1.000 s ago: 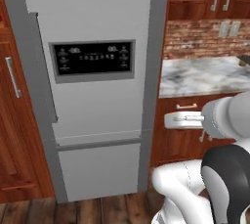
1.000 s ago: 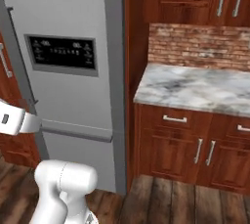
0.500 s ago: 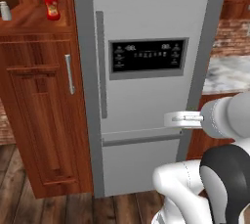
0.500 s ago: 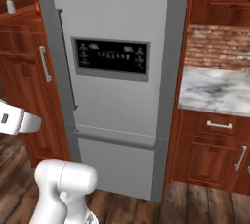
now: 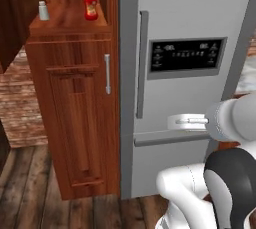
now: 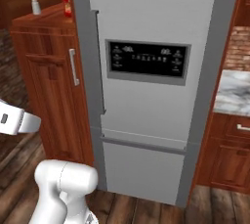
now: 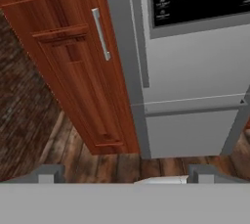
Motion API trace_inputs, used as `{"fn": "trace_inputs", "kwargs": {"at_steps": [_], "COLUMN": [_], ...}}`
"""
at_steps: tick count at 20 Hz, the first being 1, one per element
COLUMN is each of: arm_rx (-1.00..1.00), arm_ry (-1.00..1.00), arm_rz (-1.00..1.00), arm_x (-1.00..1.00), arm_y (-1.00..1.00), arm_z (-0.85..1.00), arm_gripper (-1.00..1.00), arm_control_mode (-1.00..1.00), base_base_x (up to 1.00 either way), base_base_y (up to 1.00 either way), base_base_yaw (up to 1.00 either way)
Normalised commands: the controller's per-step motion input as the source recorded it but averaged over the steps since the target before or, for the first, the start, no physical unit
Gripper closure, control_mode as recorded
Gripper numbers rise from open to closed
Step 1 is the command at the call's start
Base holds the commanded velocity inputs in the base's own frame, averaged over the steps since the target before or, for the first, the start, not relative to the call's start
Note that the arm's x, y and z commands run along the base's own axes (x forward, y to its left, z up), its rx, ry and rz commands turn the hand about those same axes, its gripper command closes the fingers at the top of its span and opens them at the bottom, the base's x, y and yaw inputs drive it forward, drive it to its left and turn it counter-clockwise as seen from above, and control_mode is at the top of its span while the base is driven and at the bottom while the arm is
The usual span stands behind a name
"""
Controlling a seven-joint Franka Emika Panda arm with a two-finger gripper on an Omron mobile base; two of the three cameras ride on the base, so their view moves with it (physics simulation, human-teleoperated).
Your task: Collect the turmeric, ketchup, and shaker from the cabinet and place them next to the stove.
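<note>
On the cabinet's (image 5: 75,113) open shelf, left of the tall grey fridge (image 5: 190,18), stand two of the wanted things: the red ketchup (image 5: 90,6) bottle near the fridge side and the pale shaker (image 5: 43,11) well apart from it toward the far edge. Both sit upright, and they show again from the right base view, ketchup (image 6: 67,4) and shaker (image 6: 35,6). No turmeric jar can be made out on the part of the shelf in view; it may sit deeper in the niche.

The fingers (image 7: 124,175) stand wide apart and carry nothing, pointing low at the fridge front and the cabinet door with its grey bar handle (image 7: 100,34), far below the shelf.

The step in hand looks like the approach to the first pick. To do it well, the base should square up to the cabinet rather than the fridge, close enough that the arm reaches the shelf without full stretch. The hand then needs to rise well up and level out, so it comes at a bottle from the front. The ketchup looks the easier first target, though the fridge's side wall beside it leaves little room, so come in straight and centred. Close around the body of the bottle, not the cap, and lift clear before drawing back, so the shaker is not knocked.
</note>
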Motion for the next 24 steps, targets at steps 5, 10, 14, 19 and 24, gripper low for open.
{"fn": "trace_inputs", "kwargs": {"at_steps": [5,10,14,19,24], "arm_rx": [0.00,0.00,0.00,0.00,0.00], "arm_ry": [0.00,0.00,0.00,0.00,0.00], "arm_rz": [0.00,0.00,0.00,0.00,0.00], "arm_x": [0.00,0.00,0.00,0.00,0.00], "arm_y": [0.00,0.00,0.00,0.00,0.00], "arm_z": [0.00,0.00,0.00,0.00,0.00], "arm_gripper": [-1.00,-1.00,-1.00,-1.00,-1.00], "arm_control_mode": [1.00,1.00,1.00,1.00,1.00], "base_base_x": [0.25,0.34,0.37,0.36,0.40], "base_base_y": [0.43,0.33,0.33,0.38,0.43], "base_base_yaw": [-0.04,-0.05,-0.04,-0.04,-0.02]}}
